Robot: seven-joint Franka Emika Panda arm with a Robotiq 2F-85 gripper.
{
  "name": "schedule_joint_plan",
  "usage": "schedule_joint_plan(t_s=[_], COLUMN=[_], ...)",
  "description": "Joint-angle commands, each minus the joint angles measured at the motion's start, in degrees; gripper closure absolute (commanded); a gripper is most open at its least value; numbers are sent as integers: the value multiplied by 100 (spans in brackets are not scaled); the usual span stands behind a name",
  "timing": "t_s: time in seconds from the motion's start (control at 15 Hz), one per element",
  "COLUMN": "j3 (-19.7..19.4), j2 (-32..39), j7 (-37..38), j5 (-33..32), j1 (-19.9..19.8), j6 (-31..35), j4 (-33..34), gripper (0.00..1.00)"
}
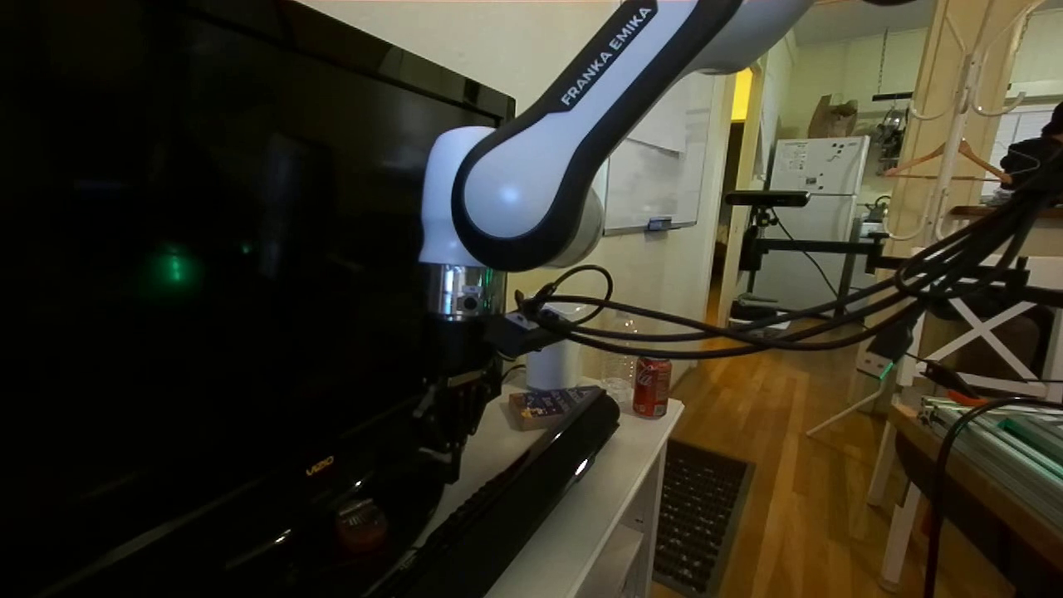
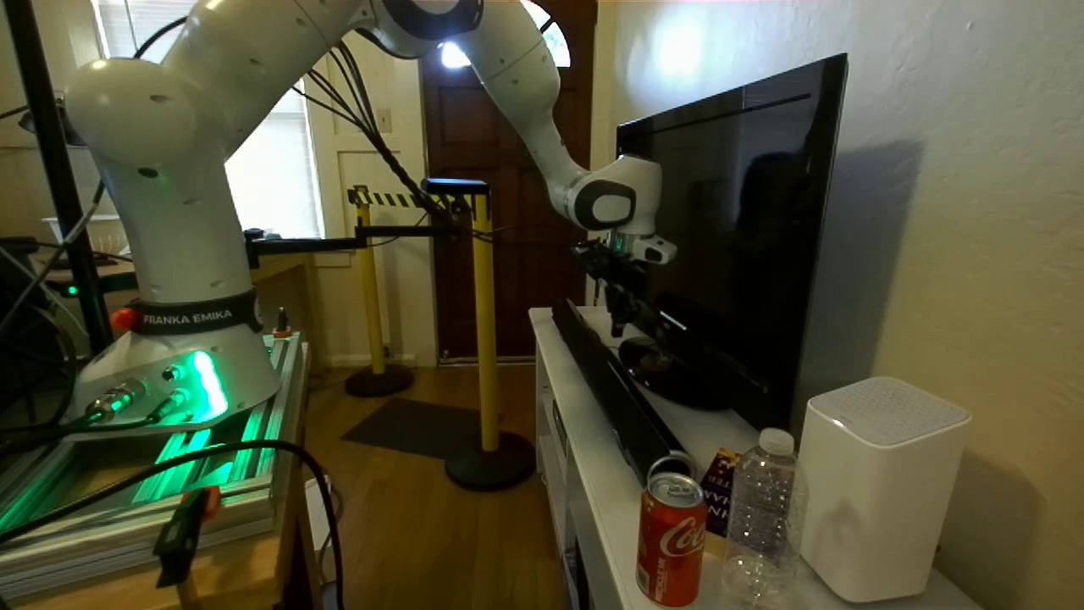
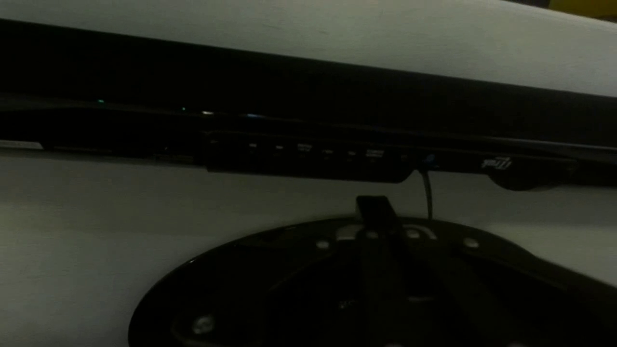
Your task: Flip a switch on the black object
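Wrist view: one speaker (image 3: 308,103), one gripper (image 3: 372,208).

"How's the gripper (image 2: 617,329) finished?"

"Dull black, as far as the dim light shows; the collar (image 1: 449,286) just above it shines like polished metal."

"And the speaker bar (image 1: 540,490) near it?"

"Glossy black plastic, by the look of it, with a sharp white glint. The television screen (image 1: 291,349) beside the gripper is even glossier, close to a mirror."

"Lower down?"

"A shiny black stand base (image 2: 677,388) near the gripper's tips, on a smooth, pale-painted cabinet top (image 3: 96,226)."

"And well apart from it?"

"A red metal can (image 2: 671,542), a clear, ribbed plastic bottle (image 2: 762,483) and a white box (image 2: 881,508), matt-sided with a finely textured top. Wood flooring (image 1: 781,482) too, softly sheened."
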Motion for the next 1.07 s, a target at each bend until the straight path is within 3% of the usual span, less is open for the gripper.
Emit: schedule_joint_plan(t_s=[0.0, 1.0], j3=[47, 106], j2=[105, 692], j7=[14, -55], j5=[33, 68], j1=[-24, -102], j6=[-172, -302], j4=[192, 628], gripper=[100, 100])
